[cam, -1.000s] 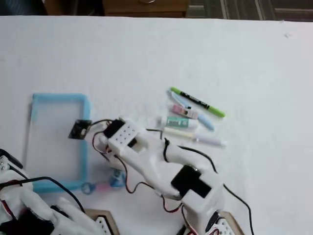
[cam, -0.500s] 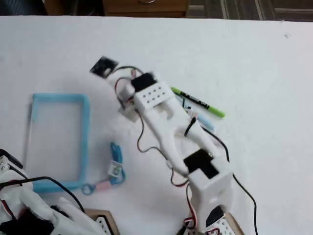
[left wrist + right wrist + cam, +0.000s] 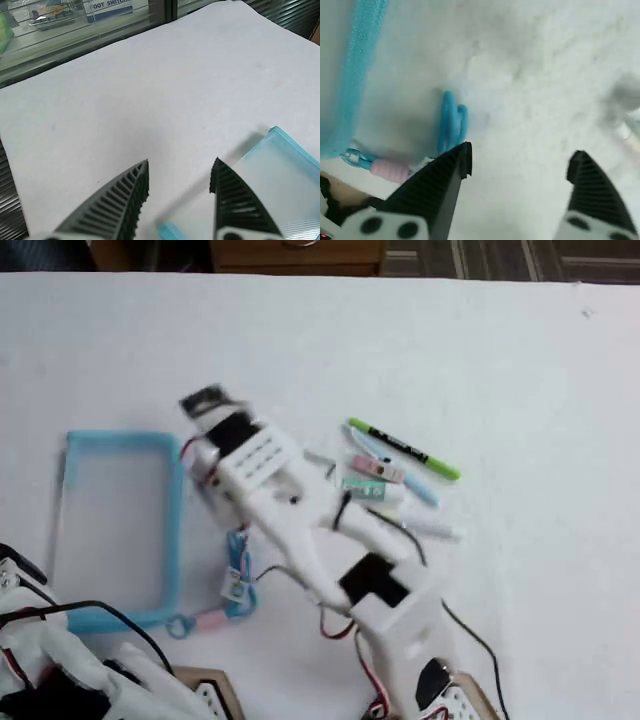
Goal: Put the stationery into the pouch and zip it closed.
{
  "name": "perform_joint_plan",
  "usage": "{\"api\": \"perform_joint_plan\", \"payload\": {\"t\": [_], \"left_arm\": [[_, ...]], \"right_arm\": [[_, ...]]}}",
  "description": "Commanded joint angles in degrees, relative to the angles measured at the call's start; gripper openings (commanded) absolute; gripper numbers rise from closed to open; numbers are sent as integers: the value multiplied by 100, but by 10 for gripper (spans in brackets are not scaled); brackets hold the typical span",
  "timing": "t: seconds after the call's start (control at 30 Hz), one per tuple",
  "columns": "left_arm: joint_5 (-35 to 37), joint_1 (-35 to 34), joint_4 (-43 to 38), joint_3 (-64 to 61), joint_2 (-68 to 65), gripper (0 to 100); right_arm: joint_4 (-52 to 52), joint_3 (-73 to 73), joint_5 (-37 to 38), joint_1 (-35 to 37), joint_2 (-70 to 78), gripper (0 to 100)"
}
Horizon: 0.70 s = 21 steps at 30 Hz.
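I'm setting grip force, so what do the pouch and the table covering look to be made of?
Pouch: likely soft frosted plastic, semi-clear, since the white beneath shows through. Its blue border: looks like woven fabric or zipper tape, finely textured. Table covering: seems matte white cloth or paper, without glare and faintly mottled; which one is unclear.

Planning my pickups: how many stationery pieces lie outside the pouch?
5 visible, clustered beside the right arm: green pen, light blue pen, pink piece, teal piece, pale pen. The arm may hide more.
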<state>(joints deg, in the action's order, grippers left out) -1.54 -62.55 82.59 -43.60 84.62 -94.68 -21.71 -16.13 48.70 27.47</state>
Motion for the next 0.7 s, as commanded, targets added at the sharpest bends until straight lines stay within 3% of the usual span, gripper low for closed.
{"api": "perform_joint_plan", "payload": {"t": [0.0,0.23,0.33,0.47,0.53,0.67], "left_arm": [[18,-31,-79,44,-92,217],[18,-31,-79,44,-92,217],[18,-31,-79,35,-92,217],[18,-31,-79,35,-92,217],[18,-31,-79,35,-92,217],[9,-31,-70,44,-92,217]], "right_arm": [[198,-149,-563,321,268,372],[233,-167,-536,418,927,358],[268,-448,-501,418,1121,262],[268,-1143,510,418,1446,97],[215,-1468,862,409,1666,76],[-233,-2101,862,374,2000,46]]}}
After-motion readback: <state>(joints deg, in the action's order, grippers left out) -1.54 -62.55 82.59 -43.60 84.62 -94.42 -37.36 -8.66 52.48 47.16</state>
